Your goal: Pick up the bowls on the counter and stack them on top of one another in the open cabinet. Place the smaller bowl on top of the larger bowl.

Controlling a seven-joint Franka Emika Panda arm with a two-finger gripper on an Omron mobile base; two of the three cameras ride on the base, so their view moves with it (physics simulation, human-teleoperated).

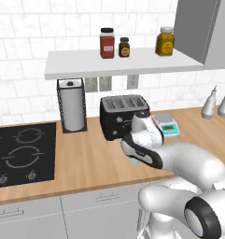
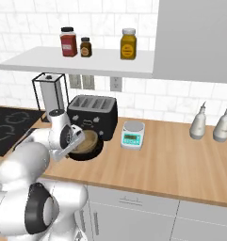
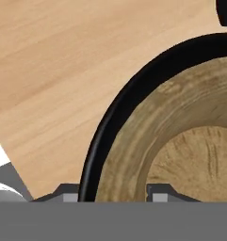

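- The stovetop (image 1: 21,154) is a flat, glossy black panel sunk into the light-wood desk (image 1: 90,163) at the far left, with ring marks and two knobs.
- Beside it a paper towel roll (image 1: 73,108) stands upright in a thin dark wire frame.
- Above, the open cabinet (image 1: 123,65), a flat pale board, carries three jars: a red jar (image 1: 107,43), a small brown jar (image 1: 124,47) and a yellow jar (image 1: 165,42).
- A boxy black toaster (image 2: 93,113) with four slots sits near the wall.
- Just in front of it, the tan wooden bowl (image 2: 89,140) lies inside the glossy black bowl (image 2: 97,151); the hand view shows rough brown grain ringed by a smooth black rim.
- The fingers (image 3: 157,192) straddle the rim of the tan wooden bowl, narrowed about it; whether they press it I cannot tell.
- To the right sits a small scale (image 2: 133,133) with a round metal plate.
- Two pale bottles (image 2: 210,123) stand at the far right.
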